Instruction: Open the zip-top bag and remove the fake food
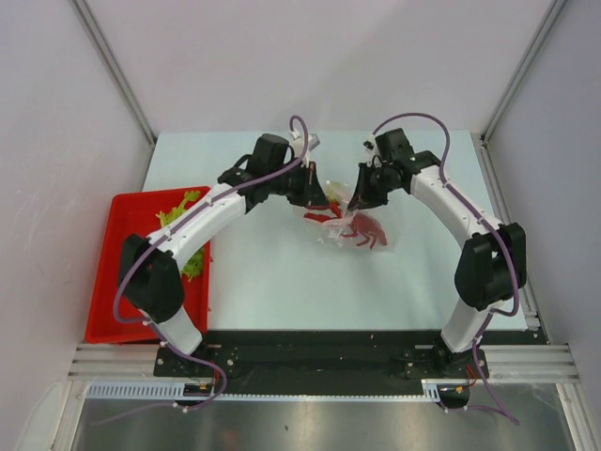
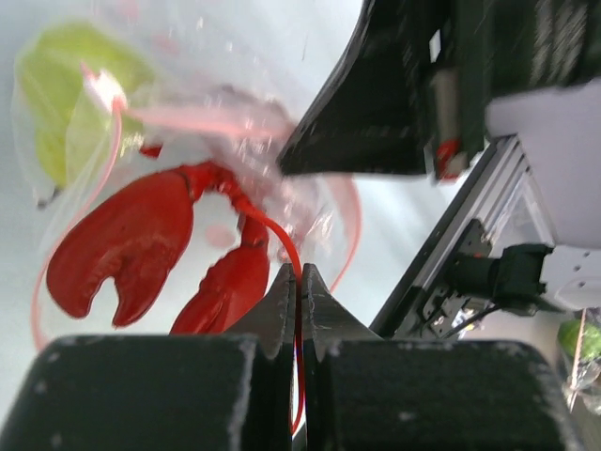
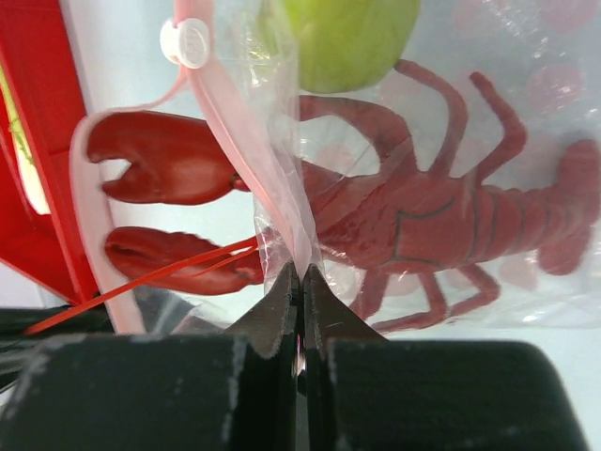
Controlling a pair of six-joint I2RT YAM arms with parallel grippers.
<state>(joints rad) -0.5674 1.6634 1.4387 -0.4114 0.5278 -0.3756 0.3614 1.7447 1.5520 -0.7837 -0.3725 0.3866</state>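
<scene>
Top external view: the zip-top bag (image 1: 352, 228) lies near the middle of the table (image 1: 282, 272), between the two grippers.
Bag's heading: its mouth faces the left arm and its closed end faces the right arm.
Long axis: the red lobster (image 3: 432, 216) inside lies across the table, with its claws at the mouth and its tail toward the right arm.
Pear: the yellow-green pear (image 3: 347, 38) sits in the bag, just beside the lobster's head.
Zip: the pink zip strip (image 3: 235, 150) is parted and loops round the claws; the white slider (image 3: 192, 42) sits on it.
Around: the red tray (image 1: 103, 319) is at the table's left edge, well apart from the bag. It holds a leafy green vegetable (image 1: 178, 214), and the left arm crosses above it.
Left gripper (image 2: 300, 279): jaws clenched at the bag's mouth, with a thin red strand running into the pinch.
Right gripper (image 3: 300, 272): jaws clenched on the pink zip strip, in front of the lobster's head.
</scene>
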